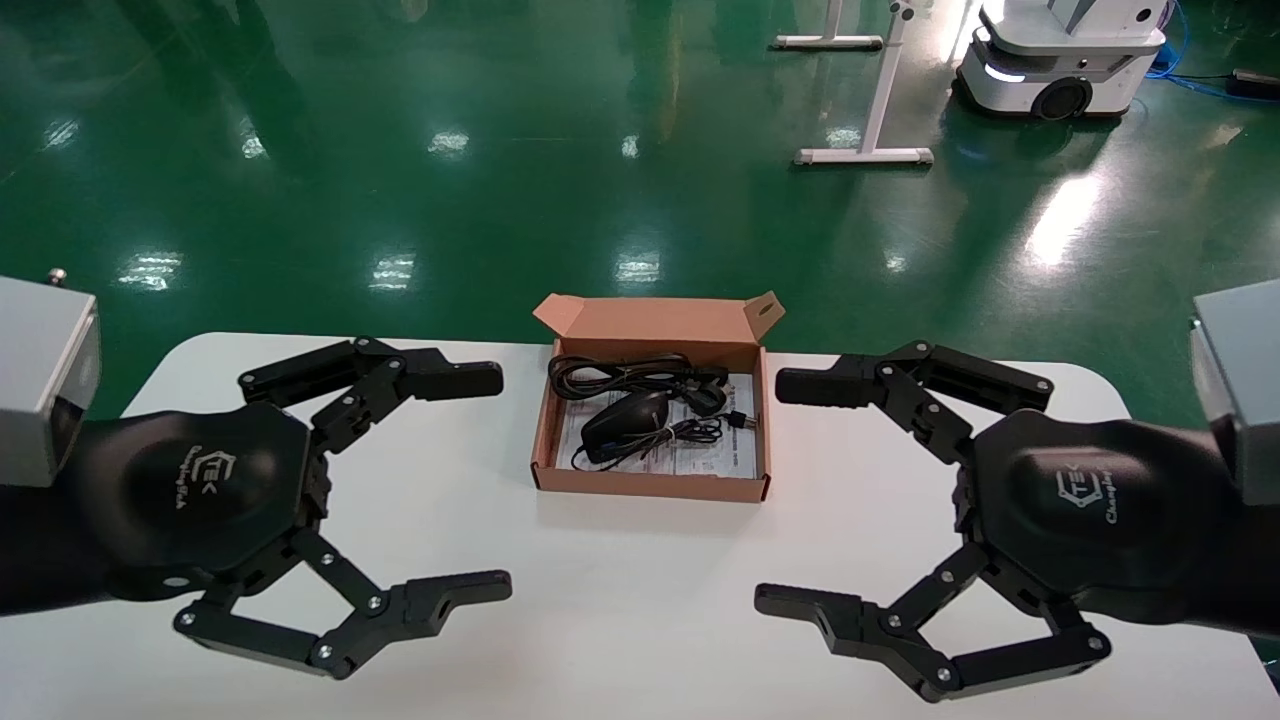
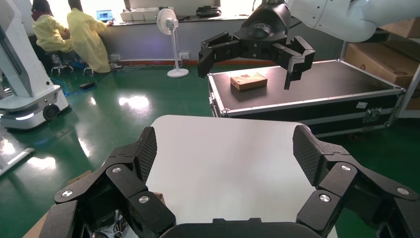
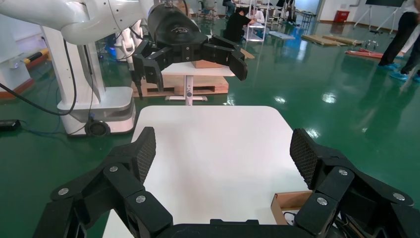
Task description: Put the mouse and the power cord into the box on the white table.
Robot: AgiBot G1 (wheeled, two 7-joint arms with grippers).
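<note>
Both grippers, left (image 1: 480, 480) and right (image 1: 790, 490), spread wide and empty over white table (image 1: 640, 600); mouse (image 1: 625, 415) and power cord (image 1: 630, 375) already inside box (image 1: 650, 482); best to keep clear, don't disturb.

One box (image 1: 655, 400) sits at the centre of the head view on one white table (image 1: 620, 590), and in it lie one mouse (image 1: 625, 418) and one power cord (image 1: 630, 376). Two grippers show in the lower half of that frame, the left gripper (image 1: 490, 480) at lower left and the right gripper (image 1: 785, 490) at lower right, each with two fingers spread wide. At upper right stand one wheeled robot base (image 1: 1060, 60) and one white stand (image 1: 870, 110).
</note>
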